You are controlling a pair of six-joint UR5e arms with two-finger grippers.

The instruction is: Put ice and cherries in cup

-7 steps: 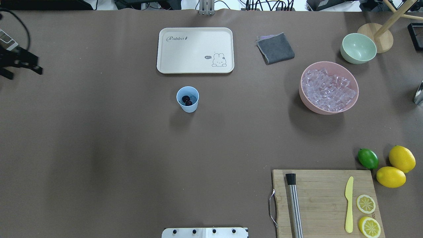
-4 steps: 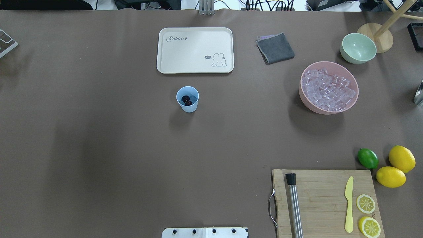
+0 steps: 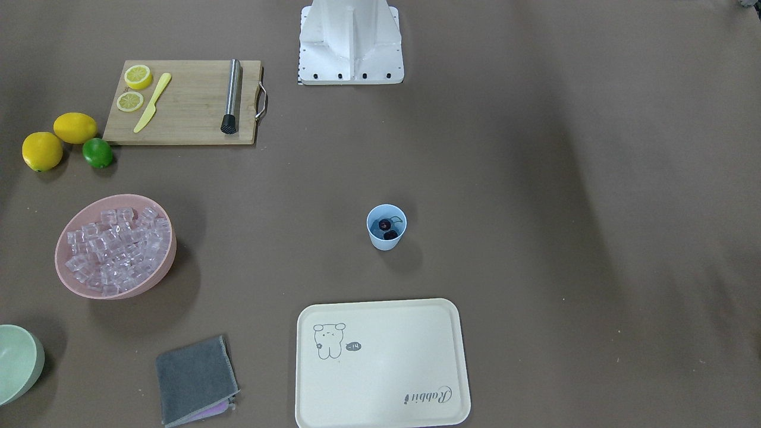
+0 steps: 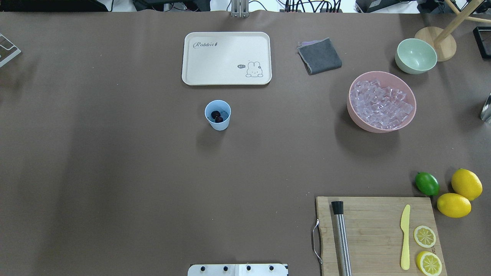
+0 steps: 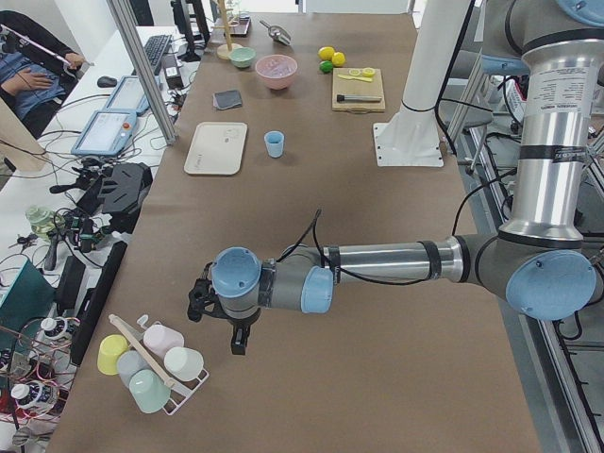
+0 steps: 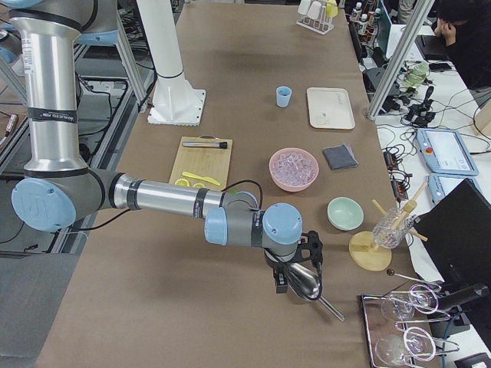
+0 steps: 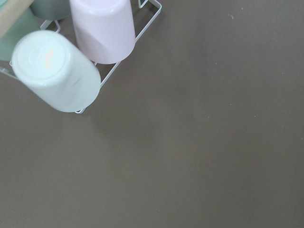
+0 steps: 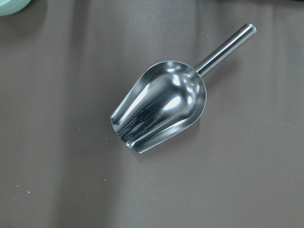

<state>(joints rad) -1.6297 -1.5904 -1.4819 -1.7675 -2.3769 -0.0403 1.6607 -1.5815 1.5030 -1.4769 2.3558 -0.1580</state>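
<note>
Blue cup (image 4: 217,115) is holding the cherries (image 4: 217,116) near the tray (image 4: 226,57); ice (image 4: 381,103) is lying in the pink bowl (image 4: 356,120). The left gripper (image 5: 219,326), having left the overhead view, is hanging by a rack (image 7: 142,29), and the right gripper (image 6: 298,270) over a scoop (image 8: 161,107); both are wide open.

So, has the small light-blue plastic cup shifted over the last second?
No. In the overhead view the cup stands at the same spot, just robot-side of the cream rabbit tray.

Cream tray (image 4: 226,57) near grey cloth (image 4: 320,56) — steel scoop (image 8: 159,107) lying flat; lemon slices (image 4: 424,236) on cutting board (image 4: 372,230).
</note>
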